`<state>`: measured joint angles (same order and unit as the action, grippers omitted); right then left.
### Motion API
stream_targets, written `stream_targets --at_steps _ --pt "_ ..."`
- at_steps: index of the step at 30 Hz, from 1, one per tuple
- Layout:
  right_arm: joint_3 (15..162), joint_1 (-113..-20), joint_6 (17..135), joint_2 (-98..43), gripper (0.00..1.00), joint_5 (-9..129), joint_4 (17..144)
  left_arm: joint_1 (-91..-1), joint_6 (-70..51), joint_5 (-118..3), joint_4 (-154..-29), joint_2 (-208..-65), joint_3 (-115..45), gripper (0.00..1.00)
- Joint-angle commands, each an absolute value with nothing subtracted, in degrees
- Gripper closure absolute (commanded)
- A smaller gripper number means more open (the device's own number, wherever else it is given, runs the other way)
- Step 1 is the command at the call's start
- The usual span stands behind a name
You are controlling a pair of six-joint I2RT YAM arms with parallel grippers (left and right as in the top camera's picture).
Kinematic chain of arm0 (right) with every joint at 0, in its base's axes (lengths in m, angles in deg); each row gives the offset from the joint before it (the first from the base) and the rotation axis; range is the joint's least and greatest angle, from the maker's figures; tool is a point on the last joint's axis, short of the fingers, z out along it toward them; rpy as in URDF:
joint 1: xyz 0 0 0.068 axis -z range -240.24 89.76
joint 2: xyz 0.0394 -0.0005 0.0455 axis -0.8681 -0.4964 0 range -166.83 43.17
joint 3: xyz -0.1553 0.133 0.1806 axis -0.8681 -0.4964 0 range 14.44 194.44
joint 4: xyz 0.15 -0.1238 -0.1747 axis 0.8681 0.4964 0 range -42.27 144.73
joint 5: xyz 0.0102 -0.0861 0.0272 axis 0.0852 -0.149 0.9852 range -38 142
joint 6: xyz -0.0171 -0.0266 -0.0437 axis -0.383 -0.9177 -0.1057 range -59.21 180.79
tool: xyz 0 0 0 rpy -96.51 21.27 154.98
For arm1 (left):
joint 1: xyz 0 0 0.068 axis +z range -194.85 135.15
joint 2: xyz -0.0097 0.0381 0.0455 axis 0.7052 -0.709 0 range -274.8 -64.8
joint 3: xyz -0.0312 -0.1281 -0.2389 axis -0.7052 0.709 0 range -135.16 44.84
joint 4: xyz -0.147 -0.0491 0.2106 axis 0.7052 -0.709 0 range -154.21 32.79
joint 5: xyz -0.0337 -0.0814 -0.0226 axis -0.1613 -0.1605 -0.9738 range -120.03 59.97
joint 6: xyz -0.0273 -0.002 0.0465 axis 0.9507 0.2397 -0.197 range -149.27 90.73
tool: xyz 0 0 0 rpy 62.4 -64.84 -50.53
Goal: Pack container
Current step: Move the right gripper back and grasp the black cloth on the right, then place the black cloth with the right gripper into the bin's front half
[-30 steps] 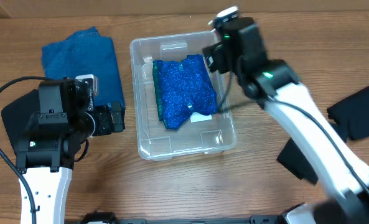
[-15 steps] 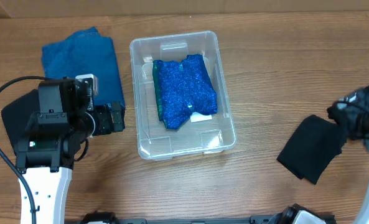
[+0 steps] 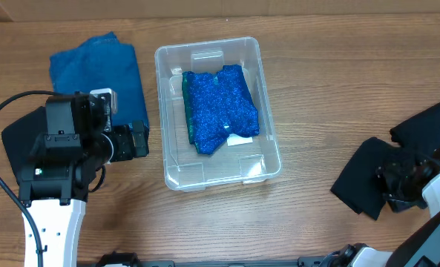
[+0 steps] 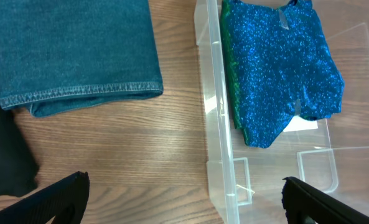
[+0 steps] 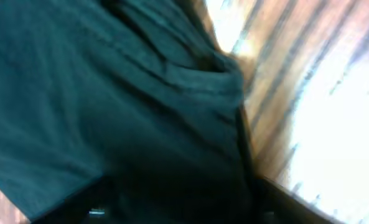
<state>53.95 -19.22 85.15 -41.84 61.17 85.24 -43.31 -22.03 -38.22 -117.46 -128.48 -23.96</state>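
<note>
The clear container (image 3: 269, 119) stands mid-table with a blue glittery garment (image 3: 221, 107) lying in it; its white label shows under the garment's near edge. My left gripper (image 3: 139, 141) is open and empty, high beside the container's left wall (image 4: 214, 124), its fingers astride that wall in the left wrist view (image 4: 184, 202). My right gripper (image 3: 396, 184) is at the right, down on a black cloth (image 3: 362, 182). In the right wrist view its fingers (image 5: 184, 208) are spread apart with the dark cloth (image 5: 109, 93) between them.
A folded blue denim piece (image 3: 93, 70) lies left of the container and shows in the left wrist view (image 4: 72, 50). A black cloth (image 3: 15, 137) lies under my left arm. Another black cloth (image 3: 427, 130) lies at the right edge.
My right arm swung from over the container's far right corner out to the right and came down on the black cloth. The left arm and the container's contents have not moved.
</note>
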Motion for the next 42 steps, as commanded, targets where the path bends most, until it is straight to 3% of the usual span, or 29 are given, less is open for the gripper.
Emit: stream_targets --at_steps 1,2,3,9,13,19,25,33,37,38,42 --pt "53.33 -19.03 84.27 -43.74 0.64 63.13 85.29 -43.0 -22.88 -38.63 -117.4 -128.5 -25.16 0.0" --pt "53.33 -19.03 83.09 -43.74 0.85 64.55 84.9 -43.0 -22.88 -38.65 -117.4 -128.5 -25.16 0.0" --pt "53.38 -19.03 81.43 -43.74 0.96 67.64 84.17 -43.0 -22.88 -38.63 -117.4 -128.5 -25.16 0.0" --pt "60.57 -23.51 75.71 -38.67 0.96 92.68 83.82 -43.0 -22.88 -38.65 -117.46 -128.5 -25.16 0.0" --pt "70.56 -32.8 72.01 -31.46 0.96 95.53 85.66 -43.0 -22.88 -38.65 -117.44 -128.5 -25.16 0.0" --pt "88.98 -61.58 51.05 -27.83 0.96 82.41 89.7 -43.0 -22.86 -38.65 -117.46 -128.5 -25.16 0.0" --pt "89.42 -87.81 24.28 -33.1 0.96 69.41 91.8 -43.0 -22.86 -38.65 -117.92 -128.57 -25.16 0.0" --pt "89.42 -98.54 17.54 -50.91 0.96 66.57 96.85 -43.0 -22.86 -38.65 -118.49 -128.57 -25.14 0.0" --pt "89.42 -99.7 17.11 -55.33 0.96 62.0 97.44 -43.0 -22.86 -38.65 -118.49 -128.57 -25.14 0.0" --pt "89.42 -99.48 20.3 -55.63 0.0 56.01 94.23 -43.0 -22.88 -38.65 -118.53 -128.57 -25.14 0.0" --pt "90.99 -99.07 42.75 -54.37 0.0 24.1 79.74 -43.0 -22.86 -38.65 -118.58 -128.57 -25.14 0.0"
